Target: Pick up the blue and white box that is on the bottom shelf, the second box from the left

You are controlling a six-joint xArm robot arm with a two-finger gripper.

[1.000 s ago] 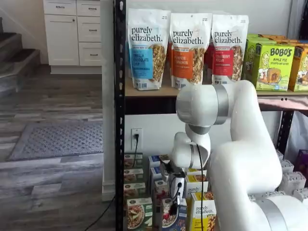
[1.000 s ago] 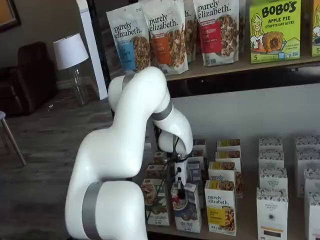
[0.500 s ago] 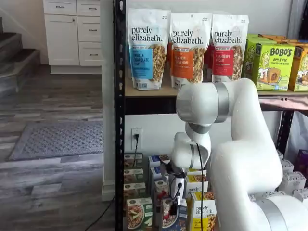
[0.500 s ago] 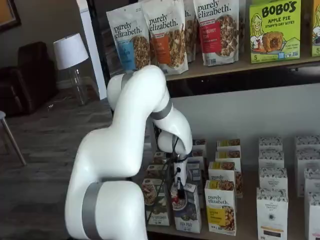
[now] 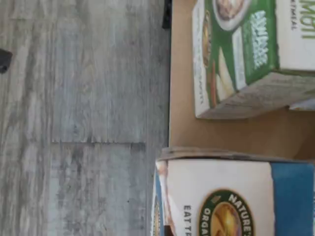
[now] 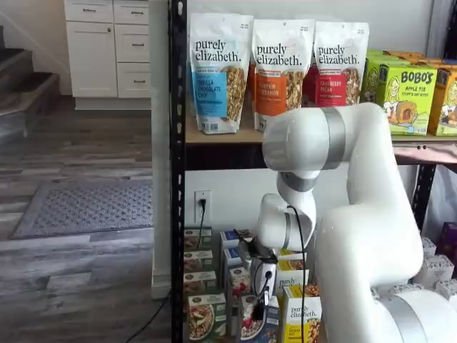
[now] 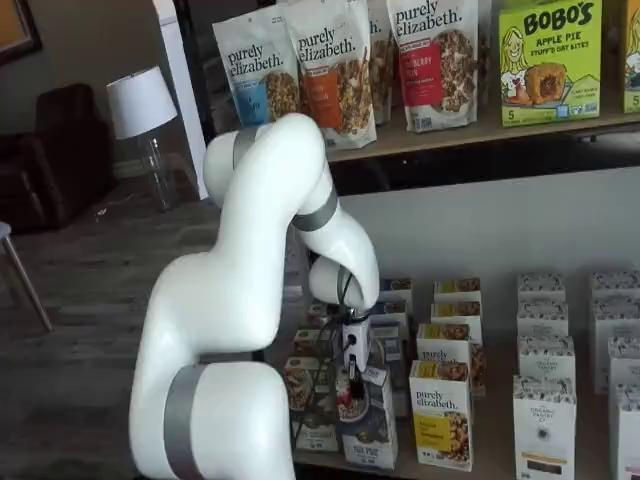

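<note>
Blue and white box (image 7: 368, 415) sits clamped in my gripper (image 7: 352, 383), tilting at the bottom shelf's (image 5: 236, 130) front edge; lifting clear remains.

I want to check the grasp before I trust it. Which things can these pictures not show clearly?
- Hand: fingers too small and dark on the blue and white box; contact unclear in both shelf views.
- Box print: cut off by the wrist view's edge.
- Bottom shelf: mostly hidden by boxes and the arm.
</note>
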